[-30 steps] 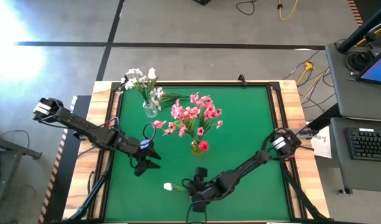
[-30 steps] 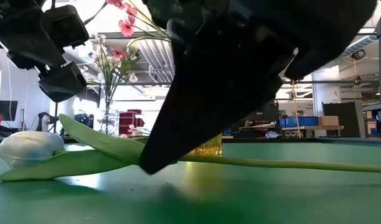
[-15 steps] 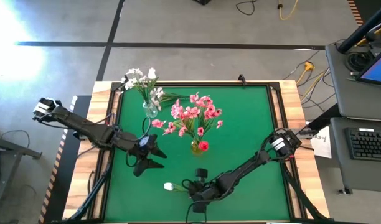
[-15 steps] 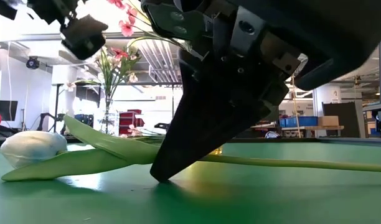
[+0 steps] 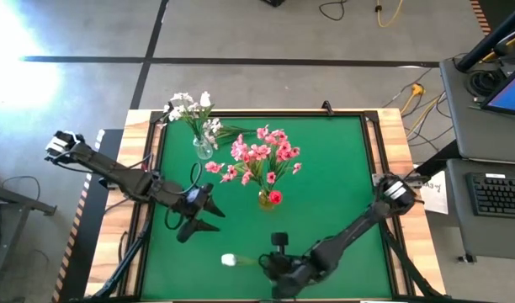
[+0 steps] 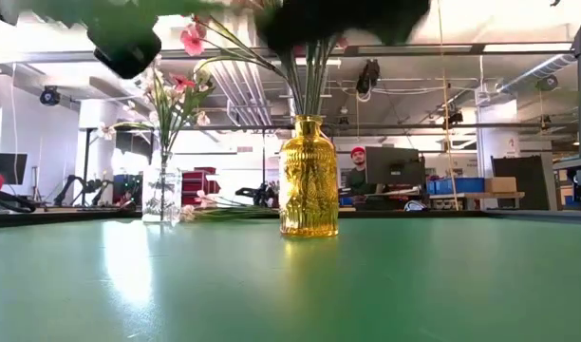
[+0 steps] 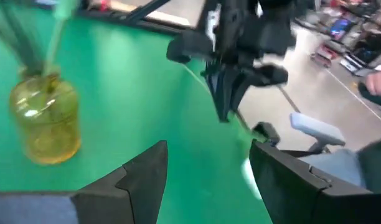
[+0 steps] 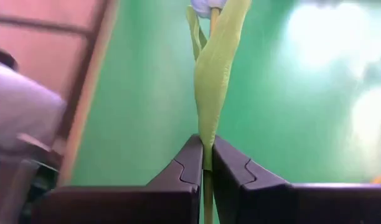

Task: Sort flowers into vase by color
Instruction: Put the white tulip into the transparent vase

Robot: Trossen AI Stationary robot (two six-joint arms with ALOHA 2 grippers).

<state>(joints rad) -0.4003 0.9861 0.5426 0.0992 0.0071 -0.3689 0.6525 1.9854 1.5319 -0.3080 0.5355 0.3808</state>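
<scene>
Vases, two (image 5: 204, 150) (image 5: 265, 199), one white tulip (image 5: 229, 260) pinched in right gripper (image 5: 270, 263), left gripper (image 5: 204, 217) spread, empty.

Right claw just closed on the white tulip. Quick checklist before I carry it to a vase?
1. Right claw shut on white tulip stem: ok.
2. Tulip lifted off the table: ok, gone from low view.
3. Left claw open, empty, away from the tulip: ok.
4. Clear vase with white sprays upright: ok.
5. Yellow vase upright: ok.
6. Grip firm enough for carrying: cannot tell.
</scene>
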